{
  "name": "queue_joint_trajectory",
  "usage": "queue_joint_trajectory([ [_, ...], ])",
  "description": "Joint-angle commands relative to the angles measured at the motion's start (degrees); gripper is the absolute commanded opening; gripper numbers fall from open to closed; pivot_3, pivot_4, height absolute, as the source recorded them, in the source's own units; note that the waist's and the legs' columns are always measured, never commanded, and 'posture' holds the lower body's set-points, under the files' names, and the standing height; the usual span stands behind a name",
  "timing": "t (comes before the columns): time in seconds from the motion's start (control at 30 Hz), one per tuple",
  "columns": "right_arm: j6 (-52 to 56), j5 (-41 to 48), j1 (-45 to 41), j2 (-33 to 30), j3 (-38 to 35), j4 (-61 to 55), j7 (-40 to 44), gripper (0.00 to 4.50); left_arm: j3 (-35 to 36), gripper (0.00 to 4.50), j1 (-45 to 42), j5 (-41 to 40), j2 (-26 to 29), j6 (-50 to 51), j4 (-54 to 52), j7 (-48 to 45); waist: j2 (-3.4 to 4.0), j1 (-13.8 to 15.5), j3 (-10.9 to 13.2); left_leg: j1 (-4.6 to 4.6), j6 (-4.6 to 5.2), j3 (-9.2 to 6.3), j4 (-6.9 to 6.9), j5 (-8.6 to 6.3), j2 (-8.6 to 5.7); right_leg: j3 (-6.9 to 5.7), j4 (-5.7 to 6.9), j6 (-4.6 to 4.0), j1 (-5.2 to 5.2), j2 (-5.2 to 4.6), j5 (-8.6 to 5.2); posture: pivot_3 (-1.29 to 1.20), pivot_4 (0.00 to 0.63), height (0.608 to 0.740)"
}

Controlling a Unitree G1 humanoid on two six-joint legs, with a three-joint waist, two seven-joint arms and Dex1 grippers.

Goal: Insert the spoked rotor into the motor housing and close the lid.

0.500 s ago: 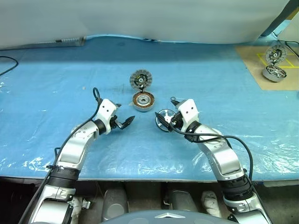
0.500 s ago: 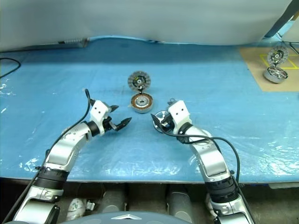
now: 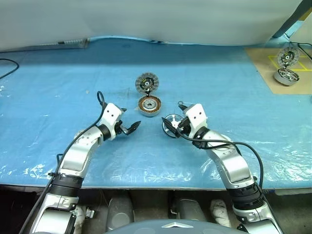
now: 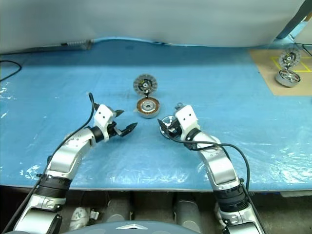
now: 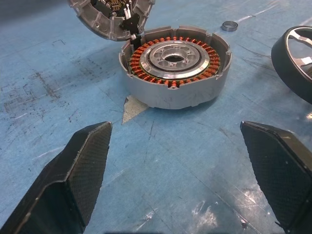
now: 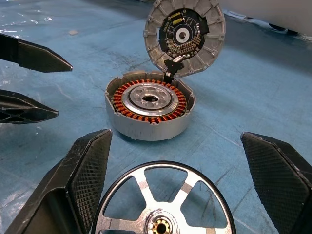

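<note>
The motor housing (image 3: 149, 106) sits mid-table on the blue sheet, its copper windings ringing a silver centre (image 6: 148, 100). Its lid (image 3: 146, 83) stands tilted up from the housing's far rim, circuit side showing (image 6: 184, 36). The spoked rotor (image 3: 172, 120) sits tilted just right of the housing, between the fingers of my open right gripper (image 3: 170, 115); I see no contact with either finger (image 6: 87, 170). My left gripper (image 3: 130, 119) hovers open and empty left of the housing, pointing at it (image 5: 175, 63).
A second housing (image 3: 286, 76) and lid (image 3: 287, 56) rest on a brown board (image 3: 263, 61) at the far right. A small dark ring (image 5: 229, 25) lies to the right of the housing. A black cable (image 3: 7, 66) crosses the far left edge.
</note>
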Motion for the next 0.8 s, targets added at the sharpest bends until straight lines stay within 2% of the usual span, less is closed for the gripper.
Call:
queue_joint_trajectory([
  [0.03,-0.9,-0.4,0.2,0.2,-0.2,-2.1,-0.4,4.48,0.4,4.50,-1.7,-0.4,0.5,0.2,-1.4,-0.3,0.00,0.0,0.0,0.01,0.00,0.00,0.00,0.00,0.00,0.00,0.00,0.00,0.00,0.00,0.00,0.00,0.150,0.740],
  [0.3,-0.8,-0.6,0.9,0.0,-0.5,-2.6,-0.9,4.48,0.1,4.50,-3.6,-0.2,0.6,1.1,0.1,-0.9,0.00,0.0,0.0,0.00,0.00,0.00,-0.01,0.00,-0.01,0.00,0.00,0.00,0.00,0.00,0.00,0.00,0.150,0.740],
  [0.53,-1.0,-0.8,0.9,0.3,-0.6,-2.4,-1.8,4.48,0.1,4.50,-7.3,-1.0,2.1,1.2,3.0,-5.0,0.00,0.0,0.0,0.00,0.00,0.00,0.00,0.00,0.00,0.00,0.01,0.00,0.00,0.00,0.00,0.00,0.150,0.740],
  [0.8,-1.6,-1.4,1.1,1.4,-0.4,-1.9,-2.8,4.48,-5.3,4.50,-19.2,0.4,6.6,-0.4,14.8,-20.3,0.00,0.1,0.0,0.03,0.00,0.00,0.03,0.00,-0.02,0.00,0.06,0.00,0.00,0.00,0.00,0.00,0.150,0.740],
])
